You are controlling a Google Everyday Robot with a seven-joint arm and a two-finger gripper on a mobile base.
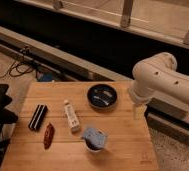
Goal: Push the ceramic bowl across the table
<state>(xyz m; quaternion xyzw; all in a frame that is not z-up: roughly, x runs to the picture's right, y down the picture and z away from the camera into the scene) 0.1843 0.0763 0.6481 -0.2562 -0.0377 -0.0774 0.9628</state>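
In the camera view, the ceramic bowl sat upright on the far half of the table, right of centre and near the back edge, its dark glossy inside showing pale glints. The white robot arm reached in from the right and bent down over the table's right edge. The gripper hung below the wrist, high above the table, to the right of the bowl and slightly nearer the camera. It was clear of the bowl, but how far it was open could not be told, and nothing could be seen held in it.

A white tube lay near the table's middle, left of and in front of the bowl. A black rectangular block lay further left, with a reddish-brown packet in front of it. A small cup with blue cloth stood toward the near edge, well apart from the bowl. Dark cables ran over the floor beyond the table's left corner.
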